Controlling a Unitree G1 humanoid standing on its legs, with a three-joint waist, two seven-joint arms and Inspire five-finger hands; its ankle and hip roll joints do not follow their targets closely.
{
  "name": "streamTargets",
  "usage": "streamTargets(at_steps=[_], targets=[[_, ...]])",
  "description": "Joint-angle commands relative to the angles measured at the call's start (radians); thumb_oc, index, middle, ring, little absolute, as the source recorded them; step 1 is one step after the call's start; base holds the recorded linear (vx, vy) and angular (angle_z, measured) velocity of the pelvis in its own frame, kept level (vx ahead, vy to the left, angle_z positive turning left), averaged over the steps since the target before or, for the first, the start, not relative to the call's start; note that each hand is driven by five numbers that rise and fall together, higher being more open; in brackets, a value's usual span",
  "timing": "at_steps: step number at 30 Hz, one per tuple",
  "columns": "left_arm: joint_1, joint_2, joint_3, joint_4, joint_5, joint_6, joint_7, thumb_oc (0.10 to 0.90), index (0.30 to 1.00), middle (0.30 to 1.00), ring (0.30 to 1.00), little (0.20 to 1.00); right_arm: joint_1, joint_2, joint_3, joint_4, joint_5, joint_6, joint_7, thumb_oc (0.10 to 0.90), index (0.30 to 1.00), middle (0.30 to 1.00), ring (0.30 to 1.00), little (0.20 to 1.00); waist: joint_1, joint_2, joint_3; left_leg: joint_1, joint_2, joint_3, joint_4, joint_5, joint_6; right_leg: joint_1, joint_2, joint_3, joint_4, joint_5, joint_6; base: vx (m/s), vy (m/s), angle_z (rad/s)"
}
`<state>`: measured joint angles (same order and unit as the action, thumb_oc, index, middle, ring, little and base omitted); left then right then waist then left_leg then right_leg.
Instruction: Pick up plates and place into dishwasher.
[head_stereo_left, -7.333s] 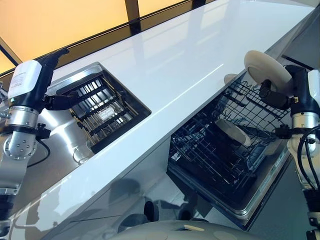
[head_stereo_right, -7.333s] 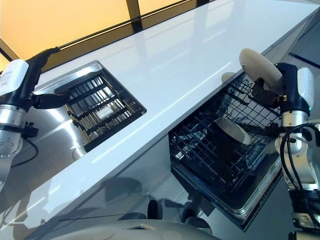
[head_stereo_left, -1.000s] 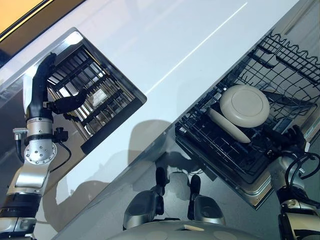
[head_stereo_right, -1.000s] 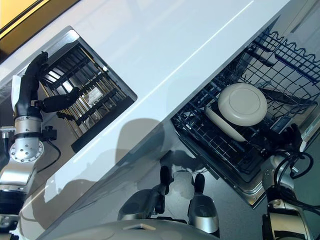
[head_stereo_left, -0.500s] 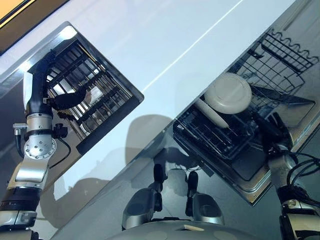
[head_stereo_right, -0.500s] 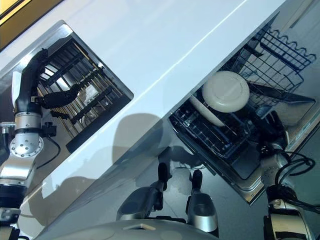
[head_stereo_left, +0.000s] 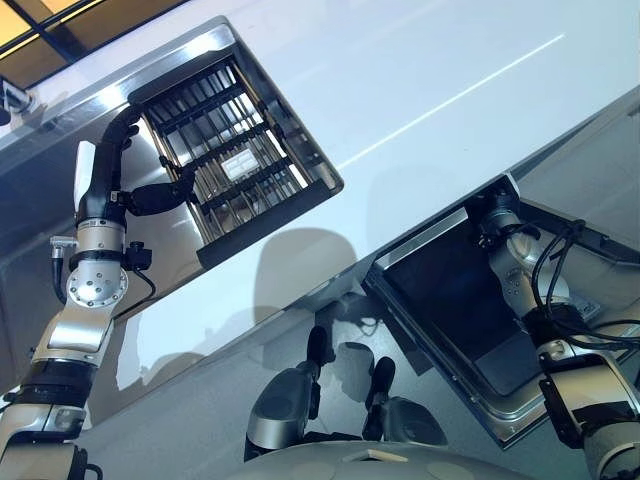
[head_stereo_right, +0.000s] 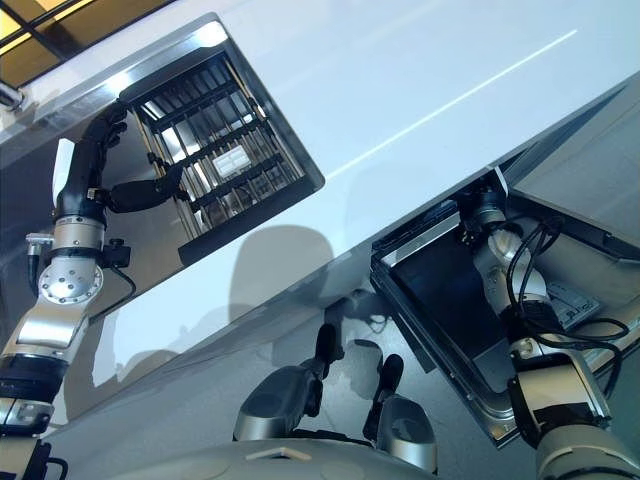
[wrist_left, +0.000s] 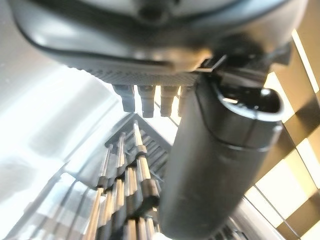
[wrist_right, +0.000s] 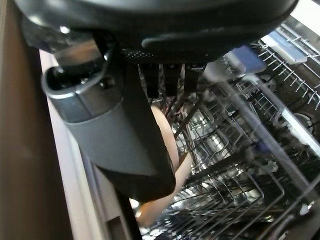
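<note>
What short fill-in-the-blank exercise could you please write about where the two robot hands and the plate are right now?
1. The left robot hand hangs over the wire rack in the ___.
2. The right robot hand reaches under the white countertop into the ___.
3. The dishwasher door lies ___.
4. In the right wrist view, a beige ___ shows among the dishwasher rack wires.
Missing words: sink; dishwasher; open; plate.

The bench (head_stereo_left: 400, 80) is glossy white; the sink rack (head_stereo_left: 235, 160) black with silver bars; the plate (wrist_right: 170, 145) cream; the dishwasher rack (wrist_right: 240, 170) dark wire.
</note>
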<state>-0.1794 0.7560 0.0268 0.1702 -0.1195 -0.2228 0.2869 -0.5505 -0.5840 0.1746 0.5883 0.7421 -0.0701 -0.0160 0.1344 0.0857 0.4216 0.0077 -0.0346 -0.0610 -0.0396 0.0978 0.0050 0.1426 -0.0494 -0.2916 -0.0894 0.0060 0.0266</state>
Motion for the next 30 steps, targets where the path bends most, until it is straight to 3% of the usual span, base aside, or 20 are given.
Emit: streamTargets(at_steps=[1,8,14,18,22,27,30], targets=[[-0.017,0.052,0.057,-0.081,0.002,-0.099,0.027,0.800,0.900,0.900,0.900,0.900,-0.101,0.009,0.001,-0.100,-0.065,-0.070,-0.098,0.800,0.900,0.900,0.900,0.900,0.015,-0.037,-0.091,-0.002,-0.067,0.026,0.112,-0.159,0.033,-0.114,0.008,0.024,0.203,-0.104,-0.013,0.00,0.019,0.04],[0.026,0.042,0.105,-0.110,0.001,-0.113,0.036,0.800,0.900,0.900,0.900,0.900,0.117,-0.044,-0.158,-0.127,-0.220,-0.068,-0.328,0.800,0.900,0.900,0.900,0.900,-0.042,-0.052,-0.080,0.029,-0.058,0.069,0.108,-0.182,0.052,-0.117,0.008,0.068,0.215,-0.093,0.010,-0.03,0.013,0.00],[0.055,0.027,0.146,-0.121,-0.021,-0.122,0.026,0.800,0.900,0.900,0.900,0.900,0.292,-0.057,-0.334,-0.179,-0.223,-0.119,-0.422,0.800,0.900,0.900,0.900,0.900,-0.098,-0.059,-0.078,0.064,-0.047,0.104,0.084,-0.189,0.061,-0.120,0.014,0.100,0.234,-0.092,0.032,-0.04,0.000,-0.27],[0.059,0.010,0.168,-0.134,-0.129,-0.147,-0.043,0.800,0.900,0.900,0.900,0.900,0.367,-0.051,-0.427,-0.177,-0.230,-0.122,-0.485,0.800,0.900,0.900,0.900,0.900,-0.135,-0.062,-0.082,0.084,-0.043,0.125,0.065,-0.191,0.062,-0.119,0.020,0.122,0.230,-0.091,0.043,-0.05,-0.022,-0.29],[0.047,-0.016,0.176,-0.147,-0.241,-0.169,-0.125,0.800,0.900,0.900,0.900,0.900,0.414,-0.054,-0.496,-0.123,-0.192,-0.137,-0.500,0.800,0.900,0.900,0.900,0.900,-0.159,-0.066,-0.085,0.086,-0.043,0.147,0.068,-0.201,0.063,-0.120,0.027,0.143,0.220,-0.087,0.049,-0.06,-0.047,-0.34],[0.013,-0.036,0.165,-0.141,-0.360,-0.204,-0.201,0.800,0.900,0.900,0.900,0.900,0.448,-0.040,-0.530,-0.042,-0.115,-0.110,-0.482,0.800,0.900,0.900,0.900,0.900,-0.181,-0.063,-0.082,0.078,-0.041,0.171,0.072,-0.206,0.062,-0.134,0.033,0.160,0.222,-0.089,0.053,-0.07,-0.056,-0.32],[-0.011,-0.035,0.157,-0.144,-0.400,-0.208,-0.217,0.800,0.900,0.900,0.900,0.900,0.462,-0.018,-0.530,0.014,0.006,-0.105,-0.429,0.800,0.900,0.900,0.900,0.900,-0.190,-0.057,-0.075,0.065,-0.040,0.182,0.086,-0.209,0.063,-0.148,0.032,0.165,0.235,-0.093,0.052,-0.07,-0.086,-0.16]])
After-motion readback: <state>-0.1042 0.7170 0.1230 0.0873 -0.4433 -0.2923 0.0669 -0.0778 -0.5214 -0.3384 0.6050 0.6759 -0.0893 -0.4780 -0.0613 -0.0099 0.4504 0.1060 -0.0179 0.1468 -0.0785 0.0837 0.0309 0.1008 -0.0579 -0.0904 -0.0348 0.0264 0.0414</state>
